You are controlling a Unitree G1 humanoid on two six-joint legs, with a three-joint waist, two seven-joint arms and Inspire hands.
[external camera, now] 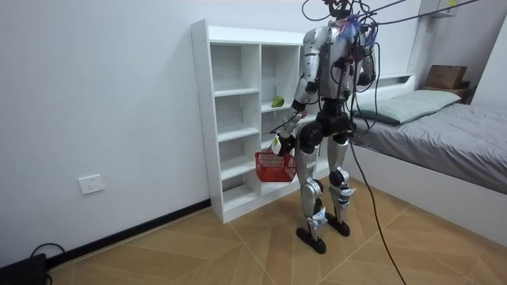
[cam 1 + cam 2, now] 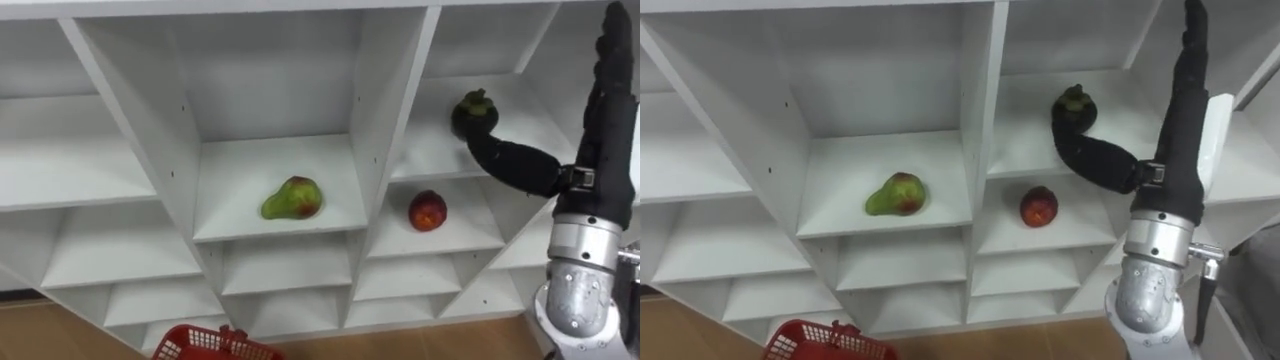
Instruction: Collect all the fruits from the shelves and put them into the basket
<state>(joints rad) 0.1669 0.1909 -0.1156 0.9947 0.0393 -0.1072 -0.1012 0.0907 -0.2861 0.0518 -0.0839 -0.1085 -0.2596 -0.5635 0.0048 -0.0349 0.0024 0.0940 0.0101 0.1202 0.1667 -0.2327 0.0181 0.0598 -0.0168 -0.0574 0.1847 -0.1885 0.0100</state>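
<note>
A green-and-red pear [image 2: 292,198] lies in the middle compartment of the white closet [image 2: 385,90]. One compartment to the right sits a red apple [image 2: 427,210]. On the shelf above it stands a dark mangosteen [image 2: 473,110]. My right hand [image 2: 597,165] is raised at the right, open, its fingers straight up, and its thumb [image 2: 515,162] stretches left until the tip is in front of the mangosteen. In the room view my left hand [image 1: 277,144] hangs low in front of the closet, holding a red basket [image 1: 275,166] by its handle. The basket's rim [image 2: 205,345] shows at the bottom.
I stand close in front of the closet, which is against a white wall. A bed [image 1: 444,134] stands at the room view's right, behind me. The other compartments around the fruit hold nothing. Upright dividers separate the compartments.
</note>
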